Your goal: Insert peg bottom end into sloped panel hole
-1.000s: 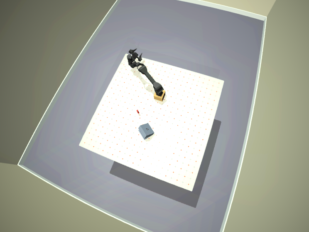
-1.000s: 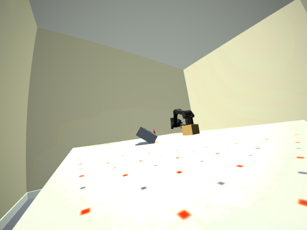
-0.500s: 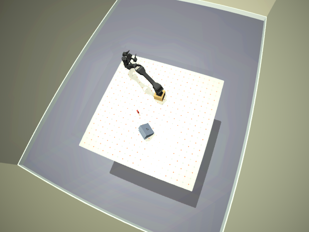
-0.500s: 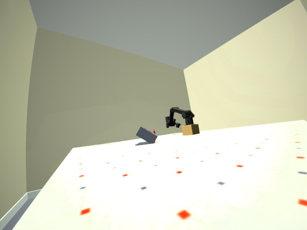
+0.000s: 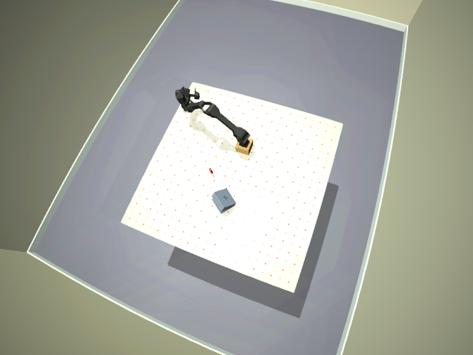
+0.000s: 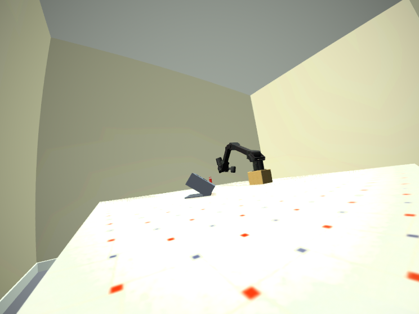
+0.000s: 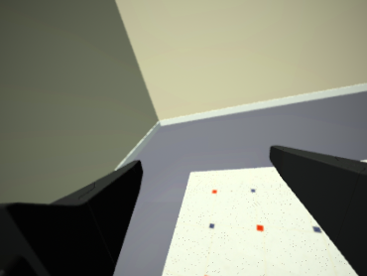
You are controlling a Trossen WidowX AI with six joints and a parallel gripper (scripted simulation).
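Observation:
The small red peg [image 5: 211, 171] [image 6: 210, 179] stands on the white table, between the arm's base and the sloped panel. The blue-grey sloped panel [image 5: 219, 201] [image 6: 200, 184] has one small dark-edged hole [image 5: 225, 197] in its tilted face; its exact shape is too small to tell. My gripper [image 7: 205, 159] is wide open with nothing between its fingers. In the top view it is raised near the table's upper left corner, well away from the peg and the panel. Neither the peg nor the panel shows in the wrist view.
The black arm [image 5: 227, 121] [image 6: 242, 148] reaches out from a tan base block [image 5: 243, 148] [image 6: 259, 177]. The dotted white table [image 5: 267, 229] [image 6: 169, 270] [image 7: 233, 208] ends close beneath the gripper in the top view. Room walls stand beyond the floor.

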